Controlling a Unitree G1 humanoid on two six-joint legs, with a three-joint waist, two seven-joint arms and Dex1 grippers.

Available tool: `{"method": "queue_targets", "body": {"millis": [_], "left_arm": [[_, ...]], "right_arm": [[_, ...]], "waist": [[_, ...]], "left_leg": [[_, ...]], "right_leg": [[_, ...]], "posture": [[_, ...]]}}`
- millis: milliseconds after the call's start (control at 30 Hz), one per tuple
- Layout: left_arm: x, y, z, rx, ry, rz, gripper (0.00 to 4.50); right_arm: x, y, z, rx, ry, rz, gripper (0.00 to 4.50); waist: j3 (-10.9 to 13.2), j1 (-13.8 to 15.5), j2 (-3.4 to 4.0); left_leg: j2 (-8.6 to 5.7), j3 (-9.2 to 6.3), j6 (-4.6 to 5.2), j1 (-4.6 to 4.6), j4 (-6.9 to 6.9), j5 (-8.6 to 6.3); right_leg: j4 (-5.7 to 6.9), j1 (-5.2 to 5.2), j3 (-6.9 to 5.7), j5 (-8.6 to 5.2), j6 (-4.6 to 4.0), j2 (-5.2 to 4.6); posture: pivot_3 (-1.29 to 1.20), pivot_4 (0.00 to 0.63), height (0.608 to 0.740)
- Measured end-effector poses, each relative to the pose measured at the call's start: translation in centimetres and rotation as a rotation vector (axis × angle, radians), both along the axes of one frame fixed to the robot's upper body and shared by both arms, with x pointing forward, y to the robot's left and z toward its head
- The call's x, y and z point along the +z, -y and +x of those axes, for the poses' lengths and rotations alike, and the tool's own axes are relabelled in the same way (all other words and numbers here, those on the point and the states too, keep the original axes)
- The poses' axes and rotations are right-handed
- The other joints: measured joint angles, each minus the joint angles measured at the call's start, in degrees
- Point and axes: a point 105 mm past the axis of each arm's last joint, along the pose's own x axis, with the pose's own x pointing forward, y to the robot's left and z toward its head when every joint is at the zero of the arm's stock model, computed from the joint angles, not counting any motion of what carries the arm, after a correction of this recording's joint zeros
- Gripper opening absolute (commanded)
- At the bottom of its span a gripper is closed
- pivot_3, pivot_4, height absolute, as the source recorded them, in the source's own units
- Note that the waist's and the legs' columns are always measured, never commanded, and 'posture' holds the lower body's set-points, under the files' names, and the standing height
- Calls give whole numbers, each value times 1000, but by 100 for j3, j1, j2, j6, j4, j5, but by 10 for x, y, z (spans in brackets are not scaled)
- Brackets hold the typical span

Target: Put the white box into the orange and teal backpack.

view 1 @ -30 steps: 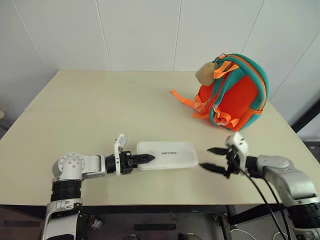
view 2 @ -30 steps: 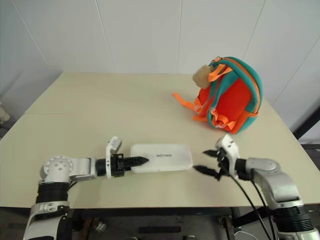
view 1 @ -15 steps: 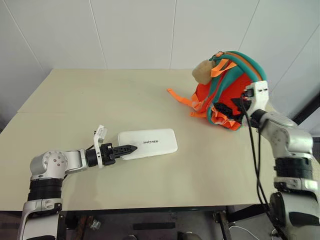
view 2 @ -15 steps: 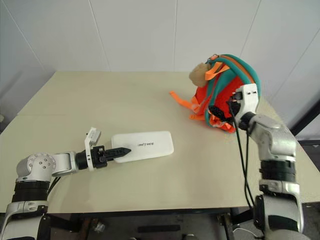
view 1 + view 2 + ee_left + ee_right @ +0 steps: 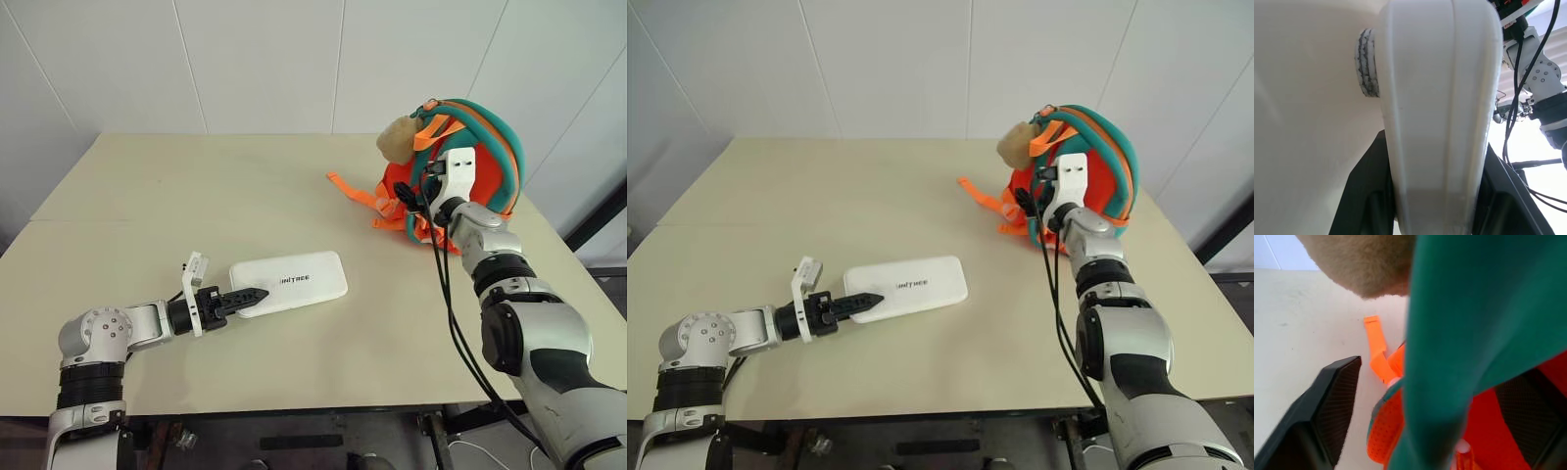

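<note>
Both ends of white box (image 5: 292, 283) unobstructed.

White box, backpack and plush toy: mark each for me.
White box (image 5: 294, 284): left eye view, middle of its top, by the lettering.
Backpack (image 5: 487, 181): left eye view, orange body.
Plush toy (image 5: 1015, 147): right eye view, middle of the beige toy.

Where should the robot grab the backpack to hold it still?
Probably one teal shoulder strap of the orange and teal backpack, coming from the table side. The pack stands upright with its straps facing the robot, and the strap is a raised band that fits between the right gripper fingers, already standing open around it.
</note>
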Motion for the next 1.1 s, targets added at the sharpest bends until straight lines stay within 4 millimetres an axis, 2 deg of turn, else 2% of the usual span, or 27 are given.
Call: {"method": "queue_targets", "body": {"millis": [100, 200, 300, 333, 533, 600, 700, 900, 1000, 1100], "left_arm": [[0, -2, 1, 25, 4, -6, 1386], [2, -7, 1, 54, 31, 1, 1386], [4, -15, 1, 86, 71, 17, 1386], [5, -19, 2, 98, 85, 26, 1386], [19, -44, 4, 163, 176, 87, 1386], [25, -52, 2, 170, 199, 95, 1386], [37, -60, -1, 169, 246, 96, 1386], [58, -64, 4, 180, 332, 85, 1386], [66, -67, 5, 199, 373, 78, 1386], [70, -64, 1, 170, 395, 65, 1386]], "right_arm": [[4, -22, -2, 99, 45, 59, 2192], [17, -46, -9, 258, 112, 112, 1150], [25, -55, -16, 372, 159, 125, 169], [26, -58, -19, 416, 166, 130, 10], [38, -80, -50, 800, 148, 126, 10], [39, -80, -71, 961, 105, 125, 10], [39, -79, -114, 1177, 10, 164, 10], [40, -85, -189, 1427, -154, 103, 10], [45, -88, -211, 1499, -185, 65, 10], [42, -83, -233, 1558, -262, 47, 10]], "waist": [[0, -23, 0], [0, -100, 1], [0, -122, 1], [1, -127, 1], [3, -141, 4], [3, -108, 5], [3, -58, 5], [3, 35, 4], [3, 73, 4], [2, 81, 2]], "left_leg": [[2, -1, -4, 1, 1, 2], [4, 0, -6, 2, 0, 3], [15, 0, -12, 3, -3, 3], [21, 0, -16, 4, -4, 3], [51, 8, -32, 1, -10, -2], [70, 8, -44, -6, -10, -9], [83, 12, -59, -47, -2, -13], [88, 46, -58, -90, 22, -16], [88, 48, -47, -90, 30, -22], [87, 49, -31, -90, 33, -31]], "right_leg": [[4, 0, 0, 3, 6, 3], [7, 1, 0, 5, 9, 5], [6, 0, -1, 5, 9, 16], [6, -1, -1, 5, 9, 20], [7, -17, 3, 4, 6, 48], [7, -28, 3, 0, -1, 66], [51, -94, -4, -15, -18, 77], [81, -159, 4, -26, -23, 77], [85, -158, 6, -26, -23, 77], [85, -157, 10, -26, -23, 77]], "posture": [[0, 150, 740], [0, 150, 740], [0, 150, 740], [0, 150, 740], [0, 150, 740], [0, 150, 740], [0, 150, 740], [0, 150, 740], [0, 150, 740], [0, 150, 740]]}}
